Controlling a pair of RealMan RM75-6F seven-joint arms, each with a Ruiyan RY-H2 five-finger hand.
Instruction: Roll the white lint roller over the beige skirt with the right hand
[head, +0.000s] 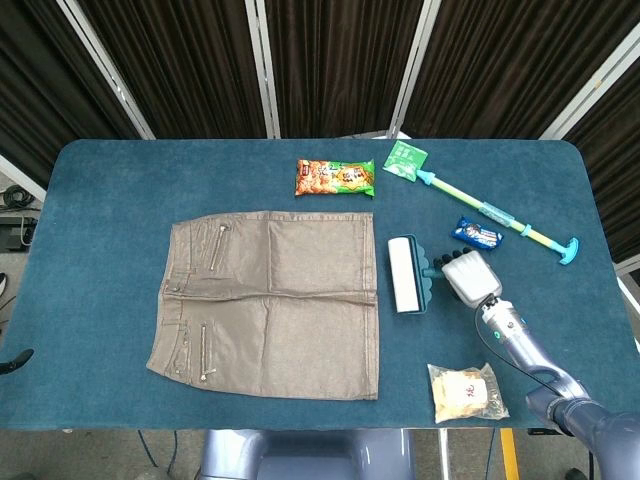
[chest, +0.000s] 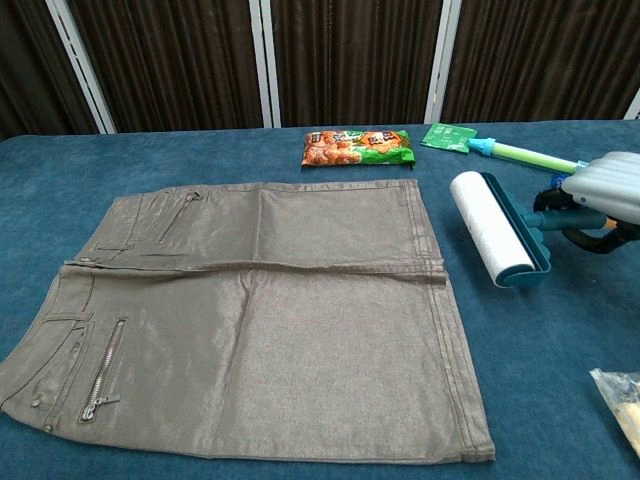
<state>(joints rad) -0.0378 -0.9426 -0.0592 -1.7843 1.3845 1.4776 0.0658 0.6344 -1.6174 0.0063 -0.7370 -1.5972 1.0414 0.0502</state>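
The beige skirt lies flat on the blue table, waistband to the left. Just off its right hem is the white lint roller in its teal frame, slightly raised and a small gap away from the cloth. My right hand grips the roller's teal handle from the right; its fingers wrap the handle and hide most of it. My left hand shows only as a black fingertip at the head view's left edge.
An orange-green snack bag lies beyond the skirt. A green packet, a long green-blue stick tool and a small blue packet lie behind the hand. A clear bag sits near the front edge.
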